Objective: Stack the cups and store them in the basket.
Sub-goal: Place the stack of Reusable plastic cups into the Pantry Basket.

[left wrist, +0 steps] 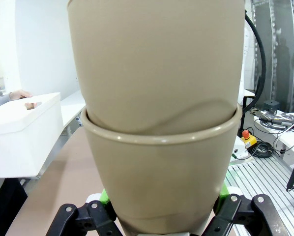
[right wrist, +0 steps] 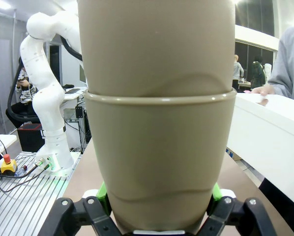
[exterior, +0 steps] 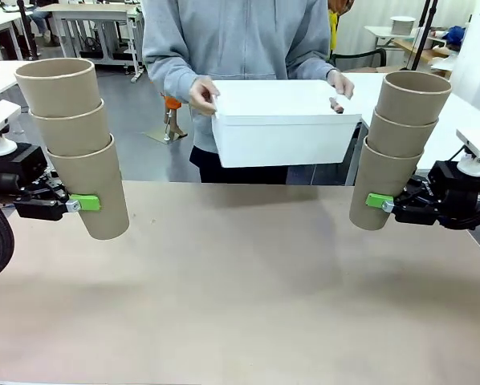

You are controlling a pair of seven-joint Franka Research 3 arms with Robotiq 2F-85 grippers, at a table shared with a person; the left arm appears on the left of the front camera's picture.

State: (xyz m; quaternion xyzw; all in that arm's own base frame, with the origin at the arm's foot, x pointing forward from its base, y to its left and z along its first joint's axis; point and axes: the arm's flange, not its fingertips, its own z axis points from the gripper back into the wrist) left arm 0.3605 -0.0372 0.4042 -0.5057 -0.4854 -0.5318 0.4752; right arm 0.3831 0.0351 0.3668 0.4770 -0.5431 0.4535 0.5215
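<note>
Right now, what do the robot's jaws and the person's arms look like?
Both jaws are black linkages tipped with bright green pads; a white bracket tops each wrist, and a thick black cable loops under the left one. The person wears a long-sleeved grey sweatshirt.

**What I can't make out from here**

From the front, each stack hides the far finger of its claw. On the left claw (exterior: 87, 203) and the right claw (exterior: 375, 201) I get one green pad apiece. My wrist views crop the left stack of cups (left wrist: 157, 98) and the right stack of cups (right wrist: 157, 98) at top and bottom, so I can't count cups there. The basket (exterior: 280, 136) is washed-out white and I can't read its inside.
</note>
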